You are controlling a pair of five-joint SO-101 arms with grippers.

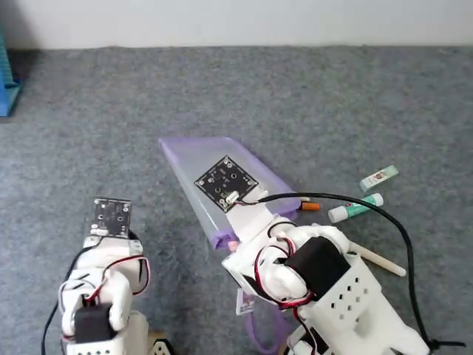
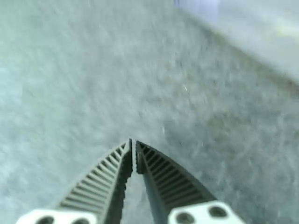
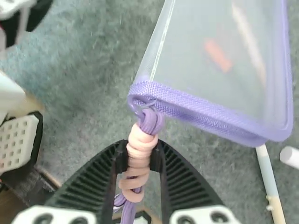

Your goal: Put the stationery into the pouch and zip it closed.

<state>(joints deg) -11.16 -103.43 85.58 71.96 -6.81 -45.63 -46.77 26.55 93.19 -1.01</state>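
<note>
Bench [image 1: 89, 133]: covered edge to edge in grey short-pile felt or carpet, the nap slightly mottled. A white wall [image 1: 236, 22] is met along the far edge. A blue object [image 1: 7, 85] is cut off at the far left margin.

Right arm [image 1: 332, 296]: white housing, red and black wiring, bent low over the near end of the pouch. Left arm [image 1: 100, 296]: the same build, set at the near left, well apart from the pouch.

Pouch [image 1: 192, 155]: clear-walled with purple fabric edging, near mid-bench with its near end held up off the carpet, its long axis running from far left to near right.

Loose stationery is grouped on the carpet on the right of the pouch: a pale wooden stick [image 1: 378, 259], a white and green tube [image 1: 355, 208], a small green and white packet [image 1: 379, 177], and an orange piece [image 1: 310, 206] just beside the pouch edge. Whether an orange shape noted through the clear wall in the right wrist view lies inside or beneath cannot be told.

Right end effector [image 3: 138, 163]: clamped on a knotted pink and purple cord [image 3: 140, 140] tied at the pouch corner.

Left end effector [image 2: 132, 151]: fingers closed tip to tip, nothing held, hanging over bare carpet.
</note>
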